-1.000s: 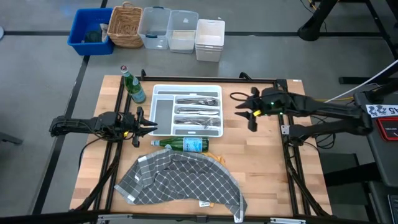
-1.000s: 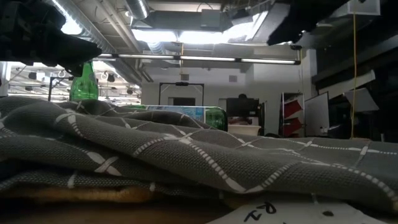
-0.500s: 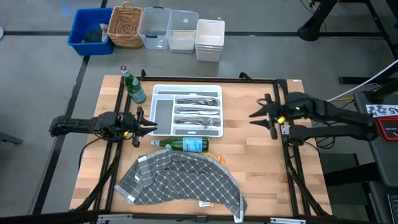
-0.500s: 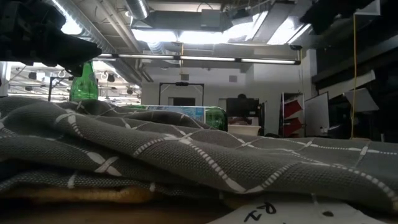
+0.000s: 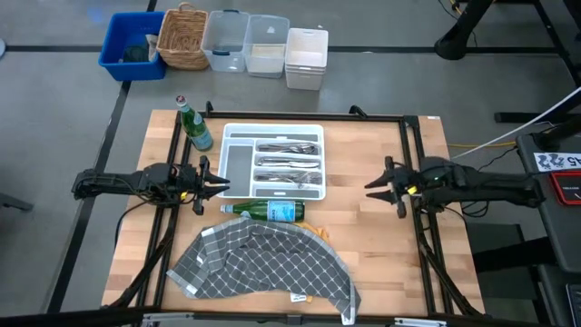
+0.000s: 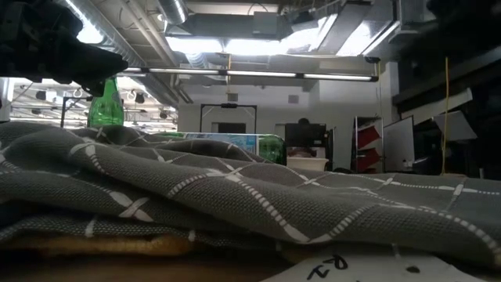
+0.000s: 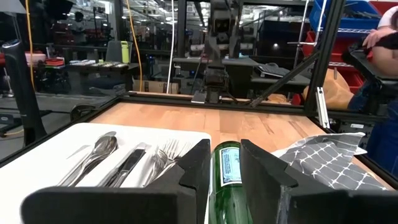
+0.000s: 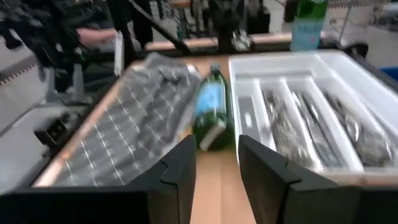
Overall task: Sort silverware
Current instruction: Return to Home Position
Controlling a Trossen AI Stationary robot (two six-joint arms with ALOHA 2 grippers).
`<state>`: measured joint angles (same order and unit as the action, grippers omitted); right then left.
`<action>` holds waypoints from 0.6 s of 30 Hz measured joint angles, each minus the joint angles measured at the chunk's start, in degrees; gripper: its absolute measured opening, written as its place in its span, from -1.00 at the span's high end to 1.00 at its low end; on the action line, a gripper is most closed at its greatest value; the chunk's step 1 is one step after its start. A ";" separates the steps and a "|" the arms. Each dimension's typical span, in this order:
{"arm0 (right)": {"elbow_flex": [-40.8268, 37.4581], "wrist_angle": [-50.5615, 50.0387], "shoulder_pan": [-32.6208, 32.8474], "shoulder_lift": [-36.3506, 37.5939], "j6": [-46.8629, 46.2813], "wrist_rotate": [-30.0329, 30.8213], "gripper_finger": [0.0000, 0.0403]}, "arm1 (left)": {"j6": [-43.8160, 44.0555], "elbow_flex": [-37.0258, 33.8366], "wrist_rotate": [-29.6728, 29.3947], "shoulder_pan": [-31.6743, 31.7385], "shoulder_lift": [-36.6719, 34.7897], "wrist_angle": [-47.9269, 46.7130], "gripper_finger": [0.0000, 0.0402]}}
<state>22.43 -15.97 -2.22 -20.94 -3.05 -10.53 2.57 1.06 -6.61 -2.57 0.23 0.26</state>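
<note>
Light, stiff and likely slippery, the silverware lies sorted in the compartments of the white tray, each piece probably best pinched across its slim handle, while the left gripper and right gripper hover on either side, spread and empty.

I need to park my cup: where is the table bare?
Bare wood lies between the white tray and the right tool, and right of the grey cloth. Crowded where the left tool, tray, lying bottle and cloth sit close.
</note>
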 joint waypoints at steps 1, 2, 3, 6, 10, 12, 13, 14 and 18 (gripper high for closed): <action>-1.34 -0.07 0.00 0.44 0.00 0.58 0.39 | 0.01 0.00 0.00 -0.02 0.02 -0.01 0.63; -2.71 0.07 0.00 0.92 -0.01 1.47 0.39 | 0.01 0.00 0.00 -0.01 0.02 0.01 0.63; -4.15 0.02 0.00 1.47 -0.01 2.44 0.39 | 0.00 0.00 0.00 0.00 0.00 0.01 0.63; -8.15 0.33 0.00 3.07 -0.04 6.59 0.39 | 0.00 0.00 0.00 0.00 0.00 0.01 0.63; -13.41 4.20 -0.02 5.66 -0.57 10.03 0.39 | 0.00 0.00 0.00 -0.01 0.00 0.01 0.63; -15.31 6.53 -0.02 7.31 -1.71 10.06 0.39 | 0.00 0.00 0.00 -0.02 0.02 0.01 0.63; -16.05 7.33 -0.02 8.21 -2.66 10.06 0.39 | 0.01 0.00 0.00 0.00 0.00 0.01 0.63; -16.69 8.10 -0.02 9.00 -3.69 10.06 0.39 | 0.02 0.00 0.00 0.00 0.01 0.01 0.63; -18.53 10.44 -0.02 12.74 -7.63 10.11 0.39 | 0.00 0.00 0.02 -0.02 0.02 -0.01 0.63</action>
<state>3.90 -5.53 -2.24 -8.20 -10.68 -0.42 2.57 1.06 -6.59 -2.59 0.25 0.25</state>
